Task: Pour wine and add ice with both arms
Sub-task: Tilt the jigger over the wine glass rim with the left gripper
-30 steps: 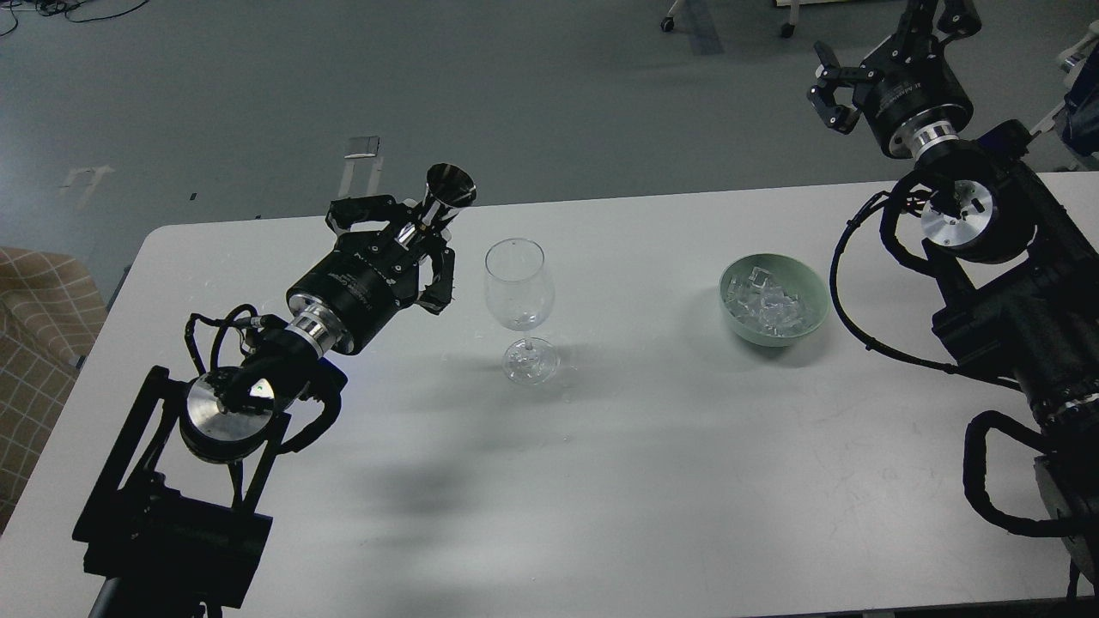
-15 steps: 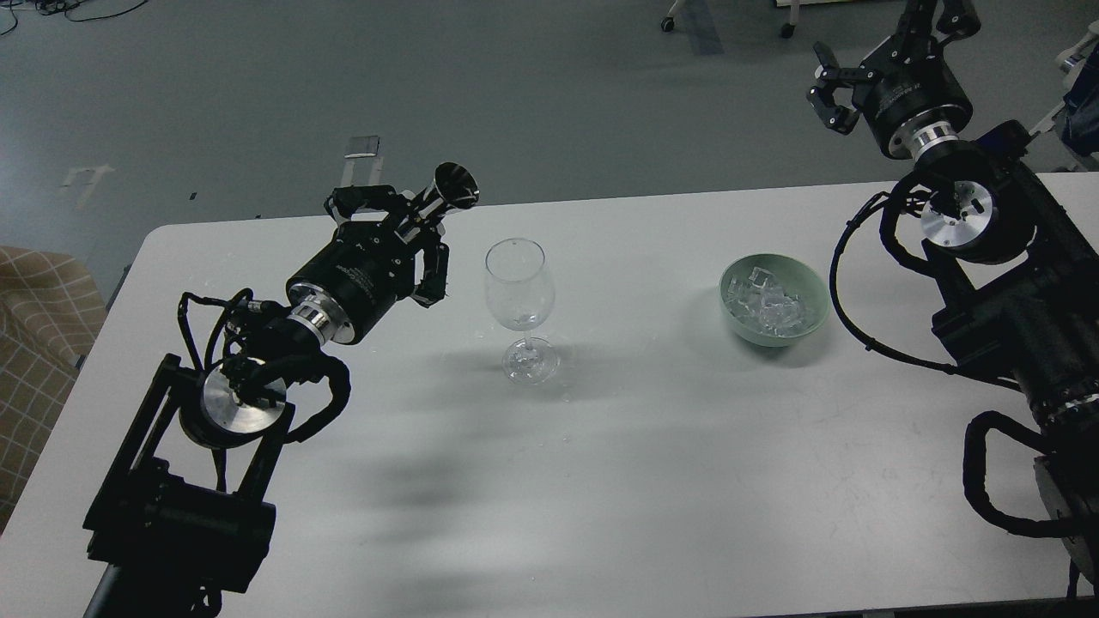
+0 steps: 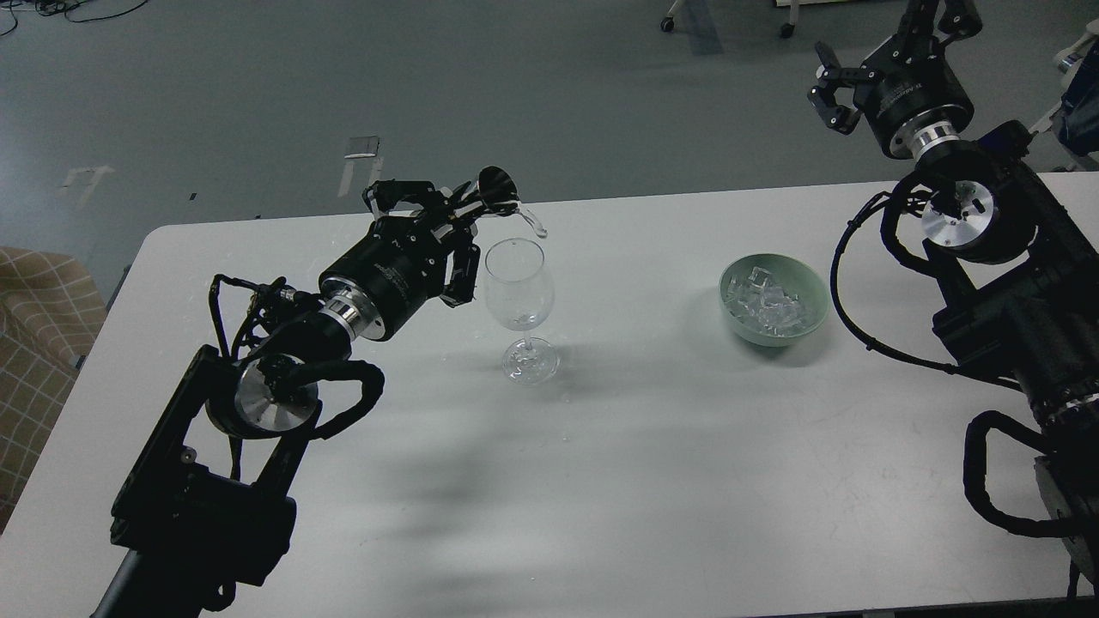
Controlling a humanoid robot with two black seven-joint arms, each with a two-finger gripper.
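A clear wine glass [image 3: 518, 292] stands upright at the middle of the white table [image 3: 652, 463]. My left gripper [image 3: 459, 219] is shut on a small shiny metal measuring cup [image 3: 494, 190], tipped over toward the glass. A thin clear stream of wine [image 3: 534, 223] leaves the cup's lip above the glass rim. A pale green bowl [image 3: 807, 322] to the right holds several clear ice cubes [image 3: 767, 302]. My right gripper [image 3: 837, 86] is raised beyond the table's far right edge, open and empty.
A tan checked chair [image 3: 34, 335] stands left of the table. The grey floor lies beyond the table's far edge. The right arm's bulk and cables [image 3: 987, 283] sit over the table's right end, just right of the bowl.
My left gripper has moved right toward the glass and tilted the metal cup further. Liquid now runs from its lip. The right arm has not moved.
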